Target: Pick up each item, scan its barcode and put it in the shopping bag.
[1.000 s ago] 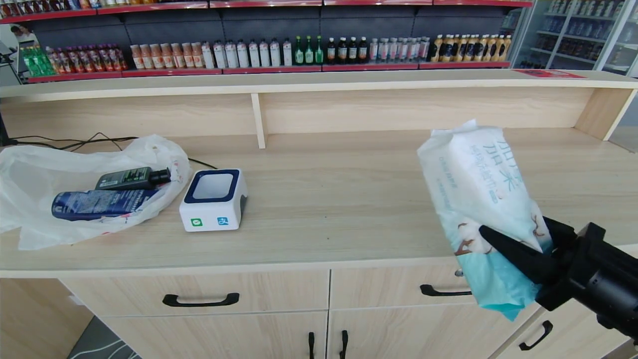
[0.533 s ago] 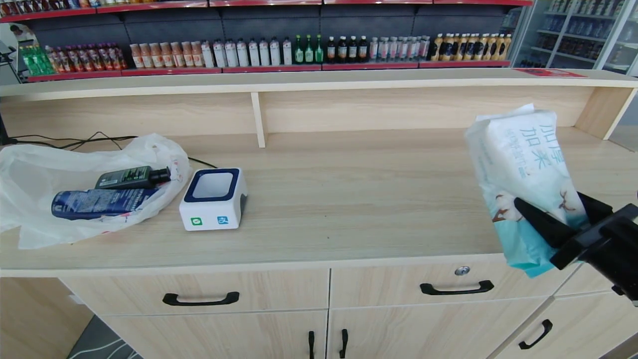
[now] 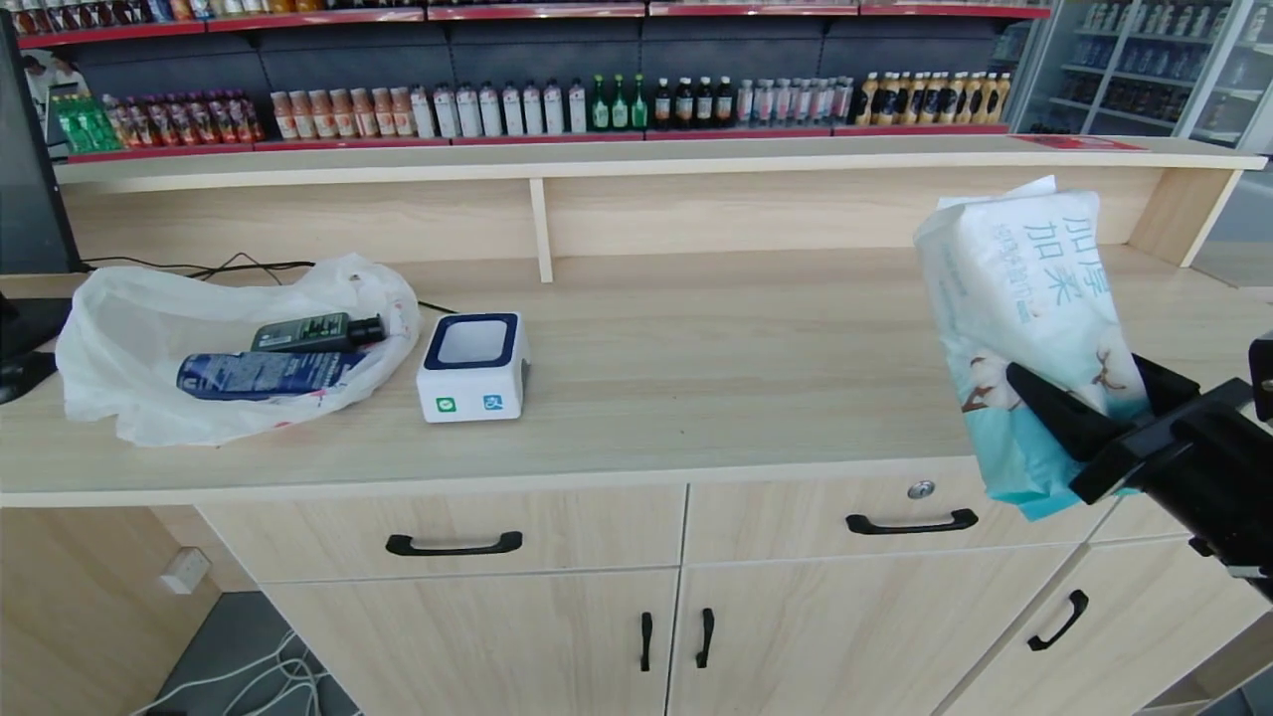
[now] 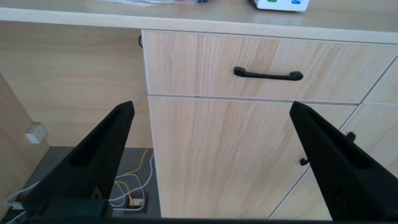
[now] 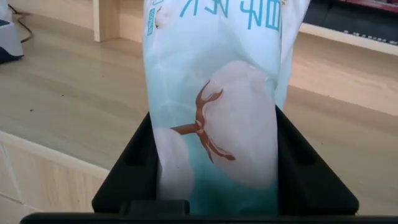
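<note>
Right gripper (image 3: pixel 1077 373) is clamped on the lower part of a pack (image 3: pixel 1024 288) of tissues, holding it nearly upright at the right end of the tabletop (image 3: pixel 716 378), near the front edge. Left gripper (image 4: pixel 211 112) hangs low in front of the cabinet with its jaws wide apart and nothing between them. Behind the counter, long red-edged shelves (image 3: pixel 597 134) carry rows of drink bottles, and glass-door coolers (image 3: pixel 1144 70) stand at the far right. A dark screen (image 3: pixel 30 149) stands at the left edge. The tabletop is pale wood with a raised ledge (image 3: pixel 646 159) along its back, held up by a short divider (image 3: pixel 542 229). Below it are drawers and cupboard doors with black handles (image 3: pixel 453 544), and one drawer has a small round lock (image 3: pixel 921 489). A white plastic bag (image 3: pixel 129 328) lies open at the left, with black cables (image 3: pixel 199 267) running behind it. Inside lie a blue bottle (image 3: pixel 264 375) and, touching it on the far side, a dark bottle (image 3: pixel 313 333), both on their sides. Just beside the bag stands a white scanner (image 3: pixel 472 368) with a dark-framed window on top. Loose white cables (image 3: pixel 269 676) lie on the floor, near a wall socket (image 3: pixel 184 570).
</note>
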`<state>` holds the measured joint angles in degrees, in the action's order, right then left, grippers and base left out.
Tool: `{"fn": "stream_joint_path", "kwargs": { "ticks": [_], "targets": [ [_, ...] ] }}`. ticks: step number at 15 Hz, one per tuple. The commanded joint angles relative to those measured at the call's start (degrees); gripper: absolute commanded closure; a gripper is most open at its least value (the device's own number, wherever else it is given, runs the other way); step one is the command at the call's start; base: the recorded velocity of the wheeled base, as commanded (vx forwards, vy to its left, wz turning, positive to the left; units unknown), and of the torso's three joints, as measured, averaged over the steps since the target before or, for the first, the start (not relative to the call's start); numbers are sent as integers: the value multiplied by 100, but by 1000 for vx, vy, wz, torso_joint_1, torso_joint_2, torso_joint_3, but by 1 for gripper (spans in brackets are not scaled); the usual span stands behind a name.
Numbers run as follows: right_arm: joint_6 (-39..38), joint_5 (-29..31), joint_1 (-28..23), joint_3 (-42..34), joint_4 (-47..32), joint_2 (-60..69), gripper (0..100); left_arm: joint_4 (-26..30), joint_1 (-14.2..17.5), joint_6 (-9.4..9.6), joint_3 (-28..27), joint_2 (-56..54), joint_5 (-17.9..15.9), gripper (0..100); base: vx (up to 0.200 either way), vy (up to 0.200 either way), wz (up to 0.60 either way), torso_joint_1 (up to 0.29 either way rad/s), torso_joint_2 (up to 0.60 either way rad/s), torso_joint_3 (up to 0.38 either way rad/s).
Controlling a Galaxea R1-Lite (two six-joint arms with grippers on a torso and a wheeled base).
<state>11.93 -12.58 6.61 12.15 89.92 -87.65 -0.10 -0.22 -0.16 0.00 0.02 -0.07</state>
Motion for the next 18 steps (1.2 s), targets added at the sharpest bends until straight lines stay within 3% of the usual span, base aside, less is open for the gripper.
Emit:
{"fn": "stream_joint_path", "kwargs": {
  "ticks": [1,10,13,18],
  "targets": [
    [-16,1,104,68,8,2,100,1,4,-2,0,-2,-1,0,0,200,0,7,2,2],
    [-95,98,746,463,8,-94,100,1,4,-2,0,-2,-1,0,0,200,0,6,3,3],
    [-192,1056,1290,1096,8,-173,100,1,4,-28,0,-2,7,0,0,200,0,2,5,-2],
    [-438,1645,2161,1087,8,-358,100,1,13,-37,0,-2,7,0,0,200,0,3,2,5]
  ]
}}
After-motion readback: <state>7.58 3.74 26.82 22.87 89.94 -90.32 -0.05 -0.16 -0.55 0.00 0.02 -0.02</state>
